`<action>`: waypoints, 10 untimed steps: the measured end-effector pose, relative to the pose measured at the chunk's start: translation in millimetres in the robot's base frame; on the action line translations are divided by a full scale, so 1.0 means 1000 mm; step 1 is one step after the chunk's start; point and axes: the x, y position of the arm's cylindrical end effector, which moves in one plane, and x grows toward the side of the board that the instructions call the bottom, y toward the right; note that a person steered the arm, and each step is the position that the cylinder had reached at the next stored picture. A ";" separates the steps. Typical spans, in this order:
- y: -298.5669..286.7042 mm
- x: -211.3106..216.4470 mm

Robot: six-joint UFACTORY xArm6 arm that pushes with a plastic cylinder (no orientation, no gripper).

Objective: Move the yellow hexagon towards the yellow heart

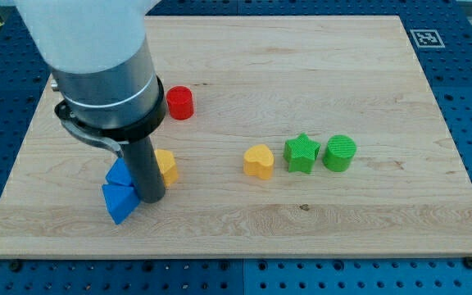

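Yellow hexagon [167, 165] touches the rod's tip [151, 199] on its right side, well apart from the yellow heart [259, 161], so most pushing remains; no hand exists.

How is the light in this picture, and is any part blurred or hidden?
Camera view: light is even and soft, with faint shadows under the blocks and no strong glare on the board. The arm's pale upper part at the view's top left looks soft; my tip partly hides the yellow hexagon; the yellow heart is sharp.

Red cylinder [179, 102], green star [301, 153], green cylinder [339, 153] (touching), blue blocks [120, 192]
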 end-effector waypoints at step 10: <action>-0.003 -0.068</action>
